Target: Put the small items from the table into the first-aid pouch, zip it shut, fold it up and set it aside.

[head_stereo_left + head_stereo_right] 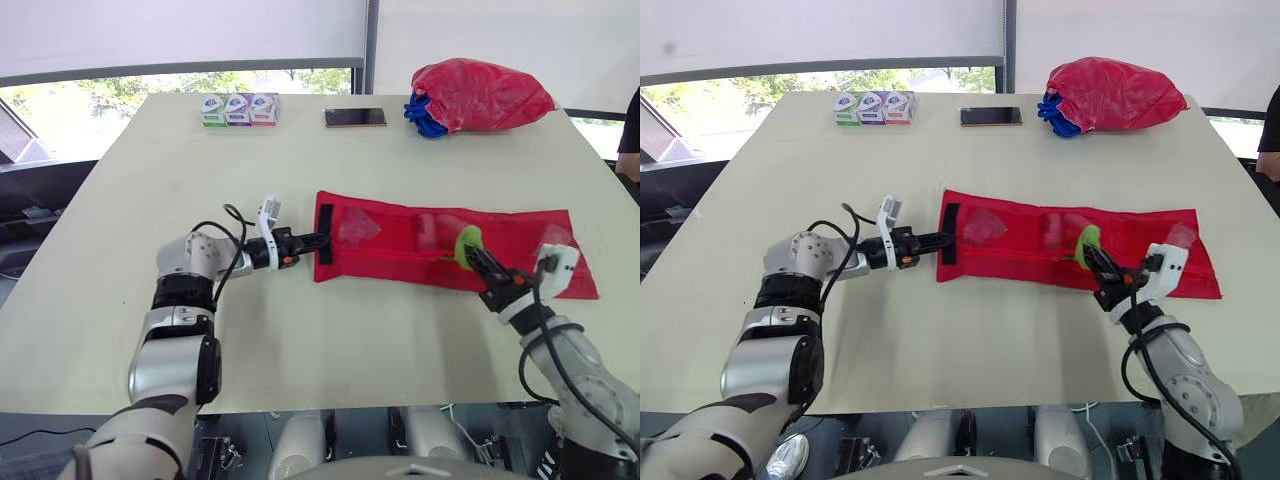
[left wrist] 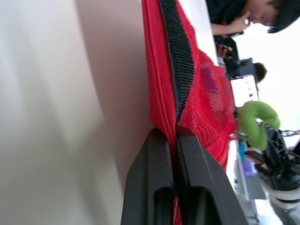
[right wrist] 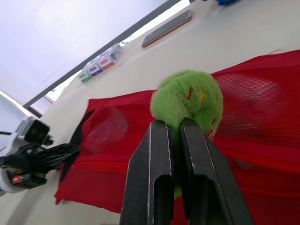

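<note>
Supporting surface: a wide, pale cream table (image 1: 300,340) with a matt top.
Room: a window runs behind the table's far edge, with white roller blinds pulled part-way down and green foliage outside. A person's dark sleeve (image 1: 631,120) shows at the right edge.
Far edge of table: three small boxes (image 1: 239,109) stand in a row. A dark phone (image 1: 355,117) lies flat to their right. Further right sits a bulging red bag (image 1: 485,93) with something blue (image 1: 422,115) at its left side.
Pouch: the red first-aid pouch (image 1: 400,262) lies flat and unfolded across the middle of the table. Its long side runs left to right and its mesh panels face up. Pale shapes show through the mesh, but what they are cannot be told.
Pouch end: a black strip (image 1: 325,233) runs across the pouch's left end.
Left gripper: the left gripper (image 1: 321,240) reaches in level from the left. Its two black fingers (image 2: 154,178) are pressed together on the pouch's left end, beside the black strip, with red fabric pinched between them.
Right gripper: the right gripper (image 1: 478,257) comes in from the near right. Its fingers (image 3: 150,178) are clamped on a green fuzzy item (image 1: 467,243).
Green item: curved and plush, with small red and yellow specks. It sticks out past the fingertips over the pouch's right half, by the near mesh panel. Whether it touches the fabric cannot be told.
Spacing: the two grippers are well apart, with most of the pouch's length between them.
</note>
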Tool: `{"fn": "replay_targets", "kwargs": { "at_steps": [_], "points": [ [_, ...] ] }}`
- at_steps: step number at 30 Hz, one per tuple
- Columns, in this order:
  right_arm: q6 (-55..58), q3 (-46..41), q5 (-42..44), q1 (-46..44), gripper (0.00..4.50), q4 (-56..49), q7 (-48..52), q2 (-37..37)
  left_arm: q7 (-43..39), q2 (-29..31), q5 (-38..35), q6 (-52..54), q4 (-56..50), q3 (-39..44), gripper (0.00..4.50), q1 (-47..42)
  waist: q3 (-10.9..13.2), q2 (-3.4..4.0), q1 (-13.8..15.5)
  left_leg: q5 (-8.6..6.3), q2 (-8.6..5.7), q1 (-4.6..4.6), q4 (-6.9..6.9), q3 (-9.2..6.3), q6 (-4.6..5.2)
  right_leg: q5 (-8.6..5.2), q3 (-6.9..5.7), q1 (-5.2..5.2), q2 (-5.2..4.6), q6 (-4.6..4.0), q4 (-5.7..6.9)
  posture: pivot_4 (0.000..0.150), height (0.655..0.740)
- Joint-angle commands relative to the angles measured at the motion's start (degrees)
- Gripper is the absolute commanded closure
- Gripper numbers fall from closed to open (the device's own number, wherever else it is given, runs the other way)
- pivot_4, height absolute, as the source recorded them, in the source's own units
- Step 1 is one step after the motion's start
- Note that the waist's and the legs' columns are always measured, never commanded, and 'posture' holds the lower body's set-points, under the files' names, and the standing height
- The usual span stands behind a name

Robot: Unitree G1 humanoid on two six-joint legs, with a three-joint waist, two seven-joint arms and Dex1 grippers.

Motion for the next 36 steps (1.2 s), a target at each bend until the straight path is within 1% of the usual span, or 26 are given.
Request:
{"fn": "replay_targets", "kwargs": {
  "at_steps": [1, 9, 11, 13, 19, 23, 29, 36],
  "points": [
    [-2.9, -4.0, 1.3, 1.0, 4.47, -1.8, -0.7, -1.5, -0.1, 3.3, 3.0, -0.5, 1.3, -0.6, 4.50, 1.7, 0.0, 0.00, 0.0, 0.00, 0.01, 0.00, 0.00, 0.00, 0.00, 0.00, 0.00, 0.00, 0.00, 0.00, 0.00, 0.150, 0.7400],
    [-7.3, -11.8, 0.4, 3.7, 4.47, 3.5, -2.0, -5.2, -5.5, 8.5, 6.1, -2.8, 0.4, -5.3, 4.50, 1.9, 0.0, -0.01, 0.1, -0.01, 0.01, -0.02, -0.03, 0.09, -0.01, -0.01, 0.06, -0.04, -0.02, -0.02, -0.05, 0.150, 0.7400],
    [-8.3, -13.1, -0.6, 3.5, 4.47, 5.2, -3.0, -6.0, -7.2, 10.0, 7.9, -4.8, 0.9, -7.2, 4.50, 1.9, 0.0, -0.01, 0.1, -0.01, 0.02, -0.03, -0.04, 0.12, -0.01, -0.10, 0.07, -0.07, -0.03, -0.18, -0.05, 0.150, 0.7400],
    [-8.7, -14.1, -1.5, 3.2, 4.47, 7.2, -4.5, -6.9, -8.3, 11.3, 10.3, -7.5, 2.2, -9.2, 4.50, 1.7, 0.0, -0.01, 0.2, -0.01, 0.03, -0.03, -0.04, 0.12, -0.01, -0.13, 0.08, -0.07, -0.05, -0.22, -0.05, 0.150, 0.7400],
    [-13.0, -16.3, -6.8, 0.3, 4.47, 12.4, -9.4, -8.3, -9.0, 12.8, 13.7, -13.4, 7.9, -10.0, 4.50, -0.9, 0.0, 0.00, 0.2, 0.00, 0.07, -0.02, -0.03, 0.19, -0.01, -0.14, 0.10, -0.08, -0.27, -0.23, -0.05, 0.150, 0.7400],
    [-15.1, -15.9, -9.3, -0.5, 4.47, 13.7, -9.8, -8.8, -8.9, 13.5, 15.0, -16.2, 10.8, -9.8, 4.50, -2.1, 0.0, 0.00, 0.3, 0.00, 0.07, -0.02, -0.03, 0.20, 0.00, -0.14, 0.09, -0.08, -0.06, -0.21, -0.04, 0.150, 0.7400],
    [-17.8, -14.6, -12.6, -0.9, 4.47, 15.2, -8.7, -9.1, -8.1, 14.6, 17.2, -20.7, 13.7, -9.7, 4.50, -2.2, 0.0, 0.00, 0.2, 0.00, 0.11, 0.00, -0.03, 0.25, 0.00, -0.14, 0.12, -0.08, -0.02, -0.20, -0.04, 0.150, 0.7400],
    [-20.3, -13.3, -15.2, -1.6, 4.47, 16.7, -5.7, -10.8, -10.6, 15.3, 16.5, -19.6, 12.3, -9.9, 4.50, -1.1, 0.0, 0.00, 0.1, -0.01, 0.14, -0.01, -0.04, 0.31, 0.00, -0.13, 0.16, -0.11, 0.01, -0.19, -0.04, 0.150, 0.7400]
  ]
}}
